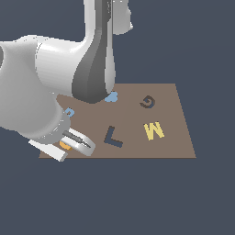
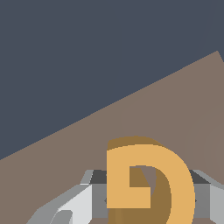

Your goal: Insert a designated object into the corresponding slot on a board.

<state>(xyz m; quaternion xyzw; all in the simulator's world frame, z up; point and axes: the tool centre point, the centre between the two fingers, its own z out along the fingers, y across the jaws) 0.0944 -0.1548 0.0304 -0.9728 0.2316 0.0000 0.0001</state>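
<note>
orange g held at the board's near-left corner

over on the exterior view's left, the big white arm (image 1: 41,87) bends down low, and its gripper (image 1: 73,143) sits right at the near-left corner of the board (image 1: 170,137). a bit of the orange g (image 1: 64,146) peeks out between the pale fingers (image 1: 85,144). the wrist view shows the letter (image 2: 148,183) much larger, standing up between the two grey-white fingers (image 2: 65,205), one on each side, pressed against its flanks, so the fingers are narrowed onto it and holding it. whether the letter touches the board underneath, i cannot tell.

just behind the gripper a small light blue piece (image 1: 69,111) lies on the board, mostly hidden by the arm. further right, a second light blue piece (image 1: 111,97) shows at the edge of the arm's dark forearm. next comes the dark navy l (image 1: 111,137), flat near the front edge. right of that, toward the back, the dark brown g-shaped slot (image 1: 147,102) lies well apart from the gripper. nearer the front, the yellow w (image 1: 153,131) lies flat.
</note>
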